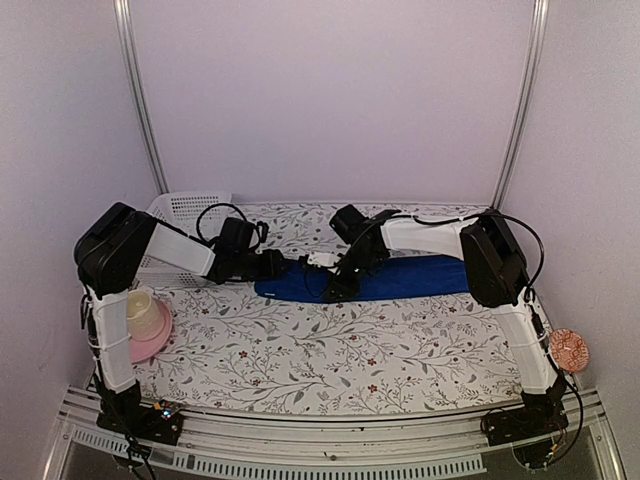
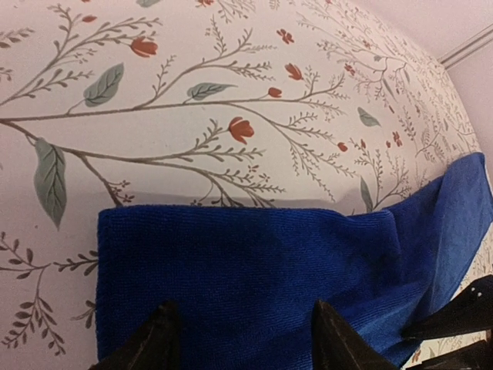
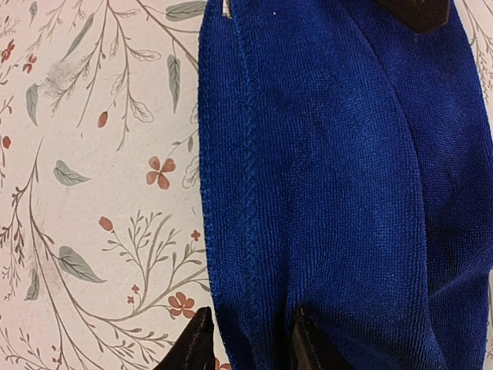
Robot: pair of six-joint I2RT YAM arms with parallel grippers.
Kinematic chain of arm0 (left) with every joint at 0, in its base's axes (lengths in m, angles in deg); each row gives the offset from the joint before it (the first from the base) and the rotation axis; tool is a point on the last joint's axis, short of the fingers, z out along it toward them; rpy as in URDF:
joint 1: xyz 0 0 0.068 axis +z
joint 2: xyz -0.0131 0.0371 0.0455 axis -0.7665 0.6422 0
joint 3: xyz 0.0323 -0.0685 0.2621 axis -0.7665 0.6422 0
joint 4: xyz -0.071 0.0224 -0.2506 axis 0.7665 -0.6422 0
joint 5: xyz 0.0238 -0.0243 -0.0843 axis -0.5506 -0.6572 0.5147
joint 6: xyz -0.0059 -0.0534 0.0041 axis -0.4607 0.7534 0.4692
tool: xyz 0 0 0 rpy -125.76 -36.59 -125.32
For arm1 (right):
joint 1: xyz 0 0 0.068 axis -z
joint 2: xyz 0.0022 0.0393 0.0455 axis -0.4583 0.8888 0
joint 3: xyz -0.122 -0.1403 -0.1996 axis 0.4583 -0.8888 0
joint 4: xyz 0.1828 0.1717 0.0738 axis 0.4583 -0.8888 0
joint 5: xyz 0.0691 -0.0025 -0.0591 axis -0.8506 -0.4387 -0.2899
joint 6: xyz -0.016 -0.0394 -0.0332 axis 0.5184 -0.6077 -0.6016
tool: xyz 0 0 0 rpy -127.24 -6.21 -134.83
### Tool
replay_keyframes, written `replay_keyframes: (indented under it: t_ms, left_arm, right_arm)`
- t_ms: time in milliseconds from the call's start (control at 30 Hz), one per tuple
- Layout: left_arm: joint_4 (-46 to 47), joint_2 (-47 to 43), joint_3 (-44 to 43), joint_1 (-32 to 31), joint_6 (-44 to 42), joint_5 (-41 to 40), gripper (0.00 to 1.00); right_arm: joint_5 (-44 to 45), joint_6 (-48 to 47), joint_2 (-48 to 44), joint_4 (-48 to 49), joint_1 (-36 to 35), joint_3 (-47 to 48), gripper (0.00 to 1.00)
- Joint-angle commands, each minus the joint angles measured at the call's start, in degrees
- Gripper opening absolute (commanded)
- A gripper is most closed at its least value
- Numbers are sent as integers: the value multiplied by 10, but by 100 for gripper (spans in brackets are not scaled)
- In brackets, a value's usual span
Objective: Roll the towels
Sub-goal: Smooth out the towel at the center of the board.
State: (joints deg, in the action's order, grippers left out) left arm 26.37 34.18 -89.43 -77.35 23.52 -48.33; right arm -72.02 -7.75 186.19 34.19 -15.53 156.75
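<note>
One towel in view: a long royal-blue cloth towel [image 1: 420, 278] [image 2: 254, 270] [image 3: 323, 193], plain and limp, stretched sideways across the far half of the white floral tablecloth [image 1: 330, 345]. Two black-and-white arms and two grippers, both down at the towel's left part.

Left gripper [image 1: 283, 266] [image 2: 246, 344] at the towel's left end. Its two dark fingertips stand apart, both over blue cloth just inside the short edge, with flat fabric between them and nothing pinched, so the jaws are open.

Right gripper [image 1: 335, 288] [image 3: 248, 347] just right of the left one, pointing down onto the towel. One fingertip over the tablecloth and one over the blue cloth, set close together on either side of the stitched hem. Cloth fills the narrow gap and the jaws are still part open, not yet closed on the towel's hemmed edge.

Elsewhere, placed from the towel:
- One white perforated plastic basket [image 1: 190, 212] behind and left of its left end.
- One round pink bowl [image 1: 155, 338] well to the near left, holding one pale yellow cup [image 1: 140, 305].
- One small round red-patterned disc [image 1: 568, 348] well to the near right, at the table's edge.
</note>
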Motion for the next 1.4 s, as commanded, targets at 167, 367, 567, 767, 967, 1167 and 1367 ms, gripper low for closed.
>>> replay_keyframes:
  t_ms: [167,367,567,767,967,1167,1367]
  left_arm:
    - [-27,-13,10,5,25,-81,59]
    - [-34,-26,29,-2,44,-102,59]
    - [-11,-36,45,-13,49,-116,63]
    - [7,-40,33,-15,40,-102,76]
    - [-2,-70,15,-16,22,-109,78]
    - [1,-53,1,-17,16,-93,78]
    - [5,-11,-9,-17,14,-87,77]
  right_arm:
    - [-8,14,3,-12,0,24,32]
    - [22,35,17,-4,0,41,27]
    - [20,37,16,-5,-1,40,23]
    - [-10,22,22,-15,-1,41,27]
    - [3,48,32,5,-1,51,27]
    - [13,66,43,17,-1,58,27]
    - [-1,70,41,18,-1,58,20]
